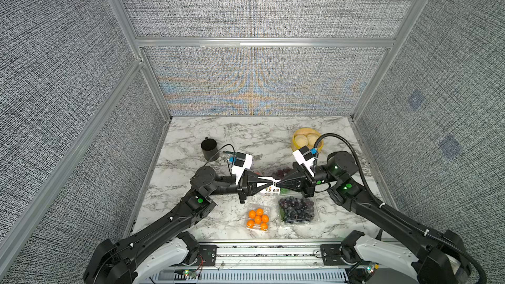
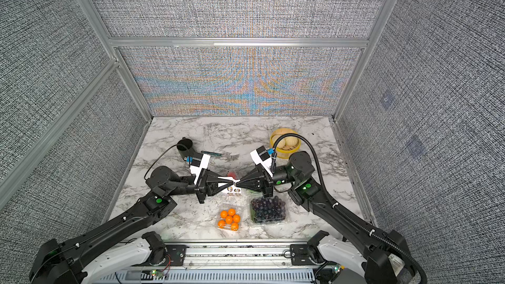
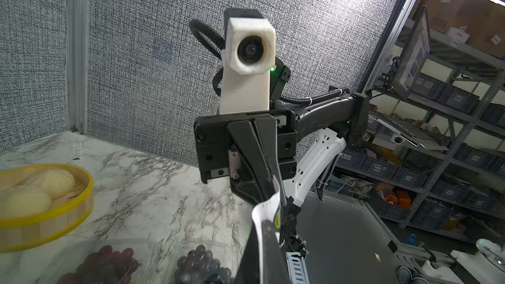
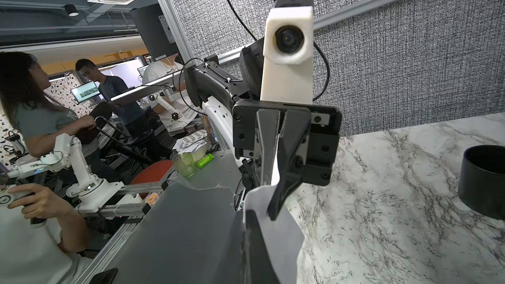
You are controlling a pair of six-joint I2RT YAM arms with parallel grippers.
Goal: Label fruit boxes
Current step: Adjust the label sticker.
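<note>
Partly hidden: strawberry box [image 2: 231, 174] and red-green grape box [image 1: 277, 172], behind the meeting grippers, outlines unclear.
Left gripper [image 1: 271, 184]: clenched on white label sheet [image 1: 269, 192], table centre.
Right gripper [image 1: 279, 184]: pinching that sheet's opposite end.
Orange-ball box [image 1: 258, 219]: front centre, nearly square, axis hard to judge.
Dark grape box [image 1: 297, 210]: just right of it, apart, long axis running left-right.

Grey woven wall panels [image 1: 259, 9], aluminium frame [image 1: 262, 42], white marble tabletop [image 1: 246, 137], storage shelves [image 3: 451, 159]

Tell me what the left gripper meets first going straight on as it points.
Likely the right gripper, facing the left gripper nearly tip to tip; both pinch the label sheet.
</note>
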